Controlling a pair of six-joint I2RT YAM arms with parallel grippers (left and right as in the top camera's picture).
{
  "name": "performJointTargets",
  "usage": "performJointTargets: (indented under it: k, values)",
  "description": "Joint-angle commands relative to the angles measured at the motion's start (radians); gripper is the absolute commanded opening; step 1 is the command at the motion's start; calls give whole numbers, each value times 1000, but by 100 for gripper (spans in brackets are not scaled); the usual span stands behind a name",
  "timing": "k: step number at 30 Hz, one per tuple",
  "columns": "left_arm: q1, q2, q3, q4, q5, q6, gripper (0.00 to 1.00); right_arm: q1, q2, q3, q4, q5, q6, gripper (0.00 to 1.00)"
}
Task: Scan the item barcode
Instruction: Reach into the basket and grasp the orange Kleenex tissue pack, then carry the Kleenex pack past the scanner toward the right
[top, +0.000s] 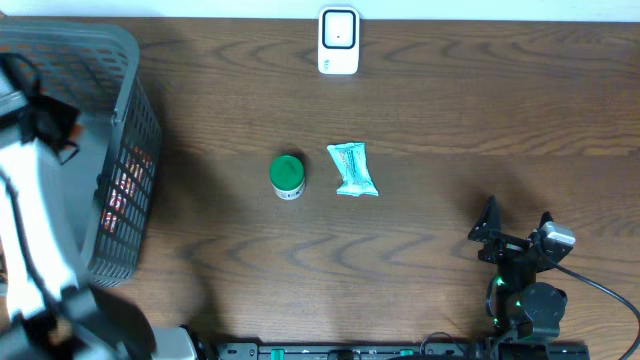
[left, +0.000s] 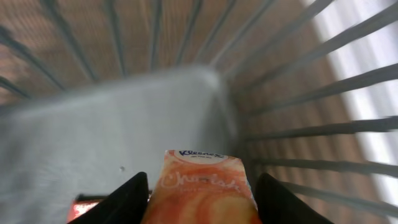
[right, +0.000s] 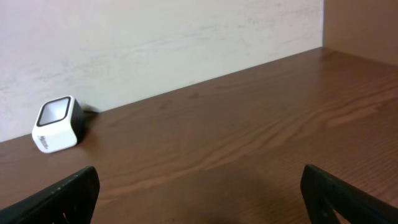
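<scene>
An orange Kleenex tissue pack (left: 200, 186) is held over the grey mesh basket (top: 130, 60) at the table's left. My left gripper (left: 202, 177) is high over the basket's floor, its black fingers pressed against both sides of the pack. From overhead the pack is mostly hidden by my left arm. The white barcode scanner (top: 338, 41) stands at the far edge, also seen in the right wrist view as a white scanner (right: 57, 123) by the wall. My right gripper (top: 517, 222) rests open near the front right, nothing between its fingers (right: 81, 186).
A green-lidded jar (top: 287, 176) and a teal packet (top: 353, 169) lie side by side mid-table. A red item (left: 84, 208) lies on the basket floor left of the pack. The basket's wire walls (left: 298, 130) show beyond my left gripper.
</scene>
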Motion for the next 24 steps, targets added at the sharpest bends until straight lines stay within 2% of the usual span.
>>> performJointTargets:
  k: [1,15,20,24]
  values:
    - [8,-72,6,-23,-16,21,53,-3,-6,-1,-4,2,12,99]
    - [7,-152,6,-95,23,21,50,-3,-6,-1,-4,2,12,99]
    - [-5,-221,6,-105,127,21,50,-3,-6,-1,-4,2,12,99]
    - [-82,-294,6,-105,233,17,50,-3,-6,-1,-4,2,12,99]
